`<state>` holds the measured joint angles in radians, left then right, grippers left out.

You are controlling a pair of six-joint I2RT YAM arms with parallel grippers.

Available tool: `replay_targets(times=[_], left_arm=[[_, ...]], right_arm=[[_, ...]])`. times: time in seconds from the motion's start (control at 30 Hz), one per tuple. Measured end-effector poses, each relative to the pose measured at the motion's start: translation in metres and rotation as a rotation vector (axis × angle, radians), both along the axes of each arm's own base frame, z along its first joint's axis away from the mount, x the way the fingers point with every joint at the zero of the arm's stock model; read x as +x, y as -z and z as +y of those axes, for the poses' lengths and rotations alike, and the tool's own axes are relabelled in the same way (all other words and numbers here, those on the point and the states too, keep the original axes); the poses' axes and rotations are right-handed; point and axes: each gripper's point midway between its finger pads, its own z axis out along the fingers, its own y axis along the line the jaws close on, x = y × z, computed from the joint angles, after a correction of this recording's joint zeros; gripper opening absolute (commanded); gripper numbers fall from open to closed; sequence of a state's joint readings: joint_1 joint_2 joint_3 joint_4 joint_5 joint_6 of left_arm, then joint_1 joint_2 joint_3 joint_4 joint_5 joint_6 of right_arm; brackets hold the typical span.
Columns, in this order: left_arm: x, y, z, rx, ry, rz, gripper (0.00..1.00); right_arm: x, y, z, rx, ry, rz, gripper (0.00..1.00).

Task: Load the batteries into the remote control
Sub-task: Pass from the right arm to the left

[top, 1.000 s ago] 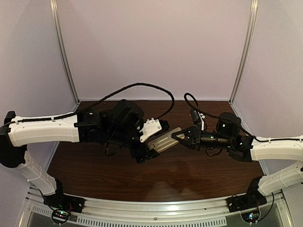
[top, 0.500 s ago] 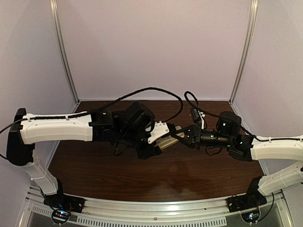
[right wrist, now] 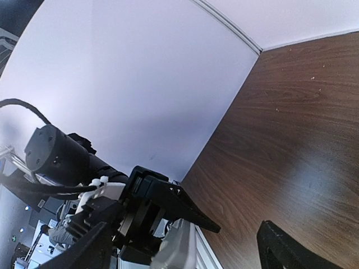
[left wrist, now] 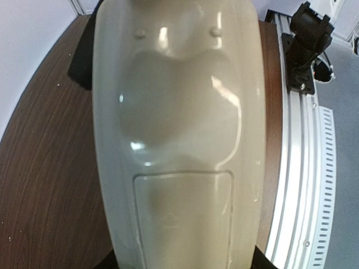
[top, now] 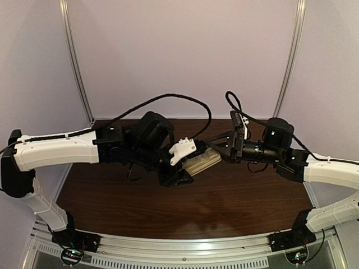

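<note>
I am working in a robotics lab test cell, not a lived-in room. Plain pale lilac wall panels (top: 185, 56) box the space in on three sides, joined at the corners by slim silver aluminium posts (top: 76, 61). The dark brown wood-grain counter (top: 224, 207) ends at a slotted silver aluminium rail (top: 179, 249). The black bases (top: 73, 240) of two white-and-black robot arms (top: 56, 151) are bolted to that rail. Loose black cables (top: 162, 101) loop above the arms.
</note>
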<state>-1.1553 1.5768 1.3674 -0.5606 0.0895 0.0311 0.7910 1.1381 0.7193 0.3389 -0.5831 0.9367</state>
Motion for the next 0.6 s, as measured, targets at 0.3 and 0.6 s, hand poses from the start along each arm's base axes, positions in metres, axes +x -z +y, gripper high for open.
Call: replay_targets(times=[0.3, 0.6], left_arm=[[0.004, -0.093, 0.03, -0.339, 0.041, 0.085, 0.26], [-0.024, -0.144, 0.031, -0.561, 0.217, 0.177, 0.26]], right_arm=[[-0.008, -0.082, -0.034, 0.059, 0.061, -0.332, 1.0], [-0.019, -0.121, -0.018, 0.161, -0.035, -0.507, 1.0]])
